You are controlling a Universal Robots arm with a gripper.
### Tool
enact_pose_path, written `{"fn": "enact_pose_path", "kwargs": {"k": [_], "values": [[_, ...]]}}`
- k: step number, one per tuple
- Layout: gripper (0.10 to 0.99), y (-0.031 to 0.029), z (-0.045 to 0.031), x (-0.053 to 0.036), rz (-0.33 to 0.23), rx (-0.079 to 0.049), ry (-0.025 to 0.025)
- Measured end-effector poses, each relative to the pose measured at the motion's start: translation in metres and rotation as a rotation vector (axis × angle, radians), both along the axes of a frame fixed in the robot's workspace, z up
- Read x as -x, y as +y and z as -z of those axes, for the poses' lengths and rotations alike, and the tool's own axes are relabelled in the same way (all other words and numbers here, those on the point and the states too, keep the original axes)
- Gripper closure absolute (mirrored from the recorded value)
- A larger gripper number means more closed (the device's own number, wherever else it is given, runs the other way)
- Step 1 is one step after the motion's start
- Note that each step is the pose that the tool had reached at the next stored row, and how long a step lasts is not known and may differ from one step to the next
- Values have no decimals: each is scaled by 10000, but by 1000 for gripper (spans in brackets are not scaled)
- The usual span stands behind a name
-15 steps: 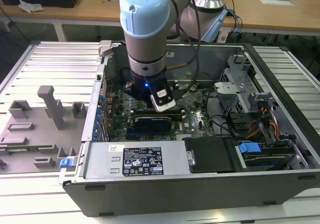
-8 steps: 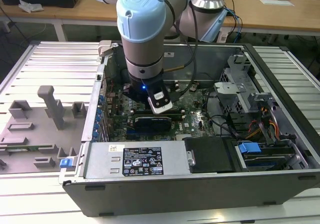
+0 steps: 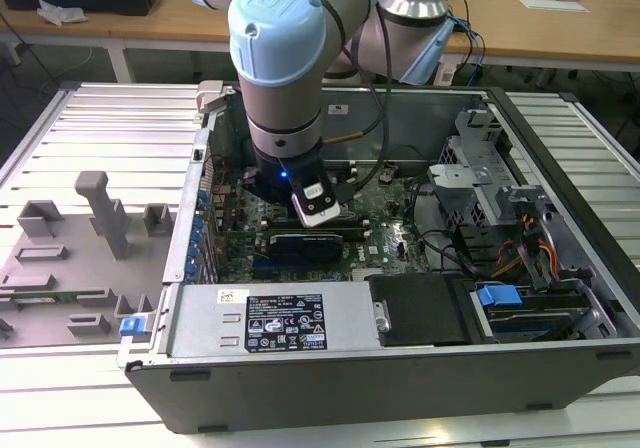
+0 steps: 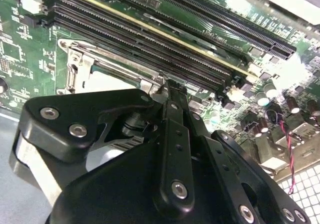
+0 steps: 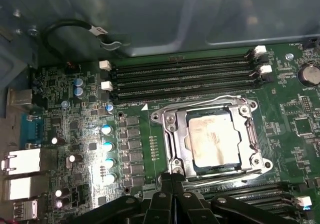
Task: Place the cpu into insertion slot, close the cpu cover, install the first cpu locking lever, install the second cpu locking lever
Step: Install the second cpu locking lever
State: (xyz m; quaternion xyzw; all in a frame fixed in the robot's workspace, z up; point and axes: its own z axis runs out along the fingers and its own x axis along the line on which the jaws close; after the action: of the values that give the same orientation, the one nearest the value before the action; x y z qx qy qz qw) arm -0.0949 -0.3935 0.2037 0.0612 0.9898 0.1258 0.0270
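Note:
In the first wrist view the cpu (image 5: 216, 138), silver-grey and smudged, lies flat in the insertion slot (image 5: 261, 160) on the green board. The cpu cover (image 5: 172, 134), a dark-silver frame, lies down around the chip. One thin wire lever (image 5: 200, 102) runs along the socket's side by the memory slots, another (image 5: 227, 176) along the opposite side. My gripper (image 5: 171, 178) is shut, its black tips together at the socket's corner by that second lever. In the second wrist view the gripper (image 4: 169, 86) touches the edge of the cover (image 4: 80, 59); the cpu (image 4: 107, 81) is partly hidden.
Long black memory slots (image 5: 185, 76) flank the socket. A black cable (image 5: 75, 26) loops by the case wall, with capacitors (image 5: 106, 130) and metal ports (image 5: 22, 161) nearby. In the exterior view the arm (image 3: 285, 118) reaches into the open computer case (image 3: 560, 368); a grey fixture tray (image 3: 80, 238) lies at the exterior view's left.

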Motion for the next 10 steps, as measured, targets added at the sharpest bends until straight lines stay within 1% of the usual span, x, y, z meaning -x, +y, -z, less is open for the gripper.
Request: {"fn": "enact_pose_path", "kwargs": {"k": [3,6,8,10], "values": [[980,33,7,6,0,-2,-1],[980,34,18,12,0,-2,2],[980,34,11,14,0,-1,4],[980,34,-88,14,-1,10,3]]}}
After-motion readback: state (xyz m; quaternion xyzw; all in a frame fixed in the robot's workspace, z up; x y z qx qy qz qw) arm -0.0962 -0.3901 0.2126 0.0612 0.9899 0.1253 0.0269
